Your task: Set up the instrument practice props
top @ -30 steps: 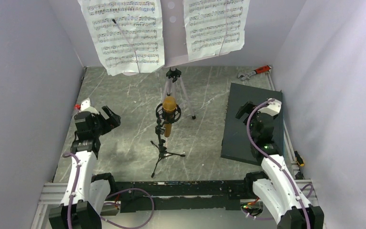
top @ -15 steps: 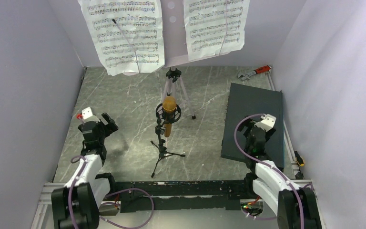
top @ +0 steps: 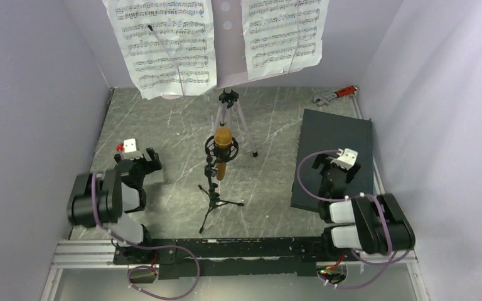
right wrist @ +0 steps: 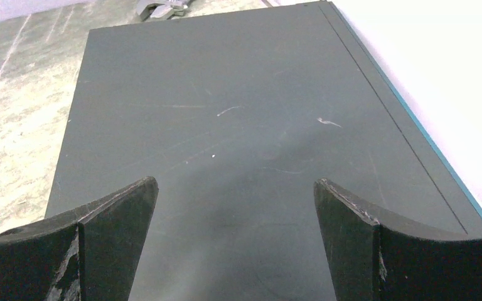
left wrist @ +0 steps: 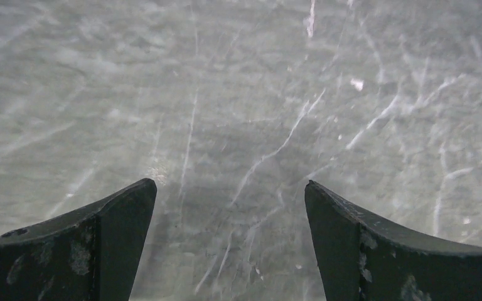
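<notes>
One grey marbled worktop (top: 163, 125) carries everything. One pale lilac tripod music stand (top: 229, 44), far beyond both end effectors, shows two white printed music sheets (top: 163, 44) (top: 282, 34). One dark matte slab (right wrist: 245, 113) lies under the right end effector (right wrist: 235, 182), spread and empty. One black tripod mic stand (top: 213, 200) rings one gold microphone (top: 223, 141), standing between the arms. The left end effector (left wrist: 229, 185) gapes over bare stone.

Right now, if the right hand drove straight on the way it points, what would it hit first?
Probably the dark grey slab: the open right hand aims down onto its bare top.
</notes>
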Tool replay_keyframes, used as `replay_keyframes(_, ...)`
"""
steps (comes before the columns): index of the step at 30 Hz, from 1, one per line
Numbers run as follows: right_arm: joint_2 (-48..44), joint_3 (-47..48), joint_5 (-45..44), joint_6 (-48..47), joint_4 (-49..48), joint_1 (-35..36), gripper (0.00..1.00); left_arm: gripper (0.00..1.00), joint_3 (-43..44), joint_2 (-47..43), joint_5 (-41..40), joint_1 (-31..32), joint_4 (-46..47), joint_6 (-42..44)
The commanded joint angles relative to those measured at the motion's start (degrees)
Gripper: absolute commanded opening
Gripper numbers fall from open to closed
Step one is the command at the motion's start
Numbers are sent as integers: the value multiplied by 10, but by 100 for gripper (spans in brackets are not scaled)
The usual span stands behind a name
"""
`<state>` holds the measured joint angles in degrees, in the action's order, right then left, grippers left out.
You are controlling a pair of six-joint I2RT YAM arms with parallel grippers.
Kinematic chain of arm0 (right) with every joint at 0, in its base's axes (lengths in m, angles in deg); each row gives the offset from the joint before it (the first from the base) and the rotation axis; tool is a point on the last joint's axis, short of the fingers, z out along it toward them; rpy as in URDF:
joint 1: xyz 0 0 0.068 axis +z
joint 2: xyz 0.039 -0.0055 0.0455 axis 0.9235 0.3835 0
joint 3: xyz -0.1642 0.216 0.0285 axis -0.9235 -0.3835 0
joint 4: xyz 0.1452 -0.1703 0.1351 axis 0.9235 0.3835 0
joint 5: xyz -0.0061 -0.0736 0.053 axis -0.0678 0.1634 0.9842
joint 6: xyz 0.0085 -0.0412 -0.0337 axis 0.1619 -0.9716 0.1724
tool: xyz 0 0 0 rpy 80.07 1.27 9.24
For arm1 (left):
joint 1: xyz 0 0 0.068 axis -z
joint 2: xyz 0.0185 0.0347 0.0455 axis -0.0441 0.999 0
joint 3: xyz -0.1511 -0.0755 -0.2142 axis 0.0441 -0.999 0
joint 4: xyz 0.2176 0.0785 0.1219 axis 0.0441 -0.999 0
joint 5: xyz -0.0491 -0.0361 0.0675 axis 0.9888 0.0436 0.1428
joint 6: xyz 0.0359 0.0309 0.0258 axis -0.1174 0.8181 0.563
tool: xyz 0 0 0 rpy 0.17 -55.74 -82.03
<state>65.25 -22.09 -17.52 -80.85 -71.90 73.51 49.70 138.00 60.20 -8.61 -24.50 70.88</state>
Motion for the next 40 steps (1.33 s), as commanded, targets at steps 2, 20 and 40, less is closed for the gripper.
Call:
replay_keyframes(2,124,9,59,-51,-213,3,100,94,-14,110,31,-2,241,30)
replay_keyframes(20,141,94,33,-39,-65,3,100,94,130,99,5,41,-60,70)
replay_keyframes(40,142,96,38,-38,-62,0,100,94,131,97,5,41,-61,70)
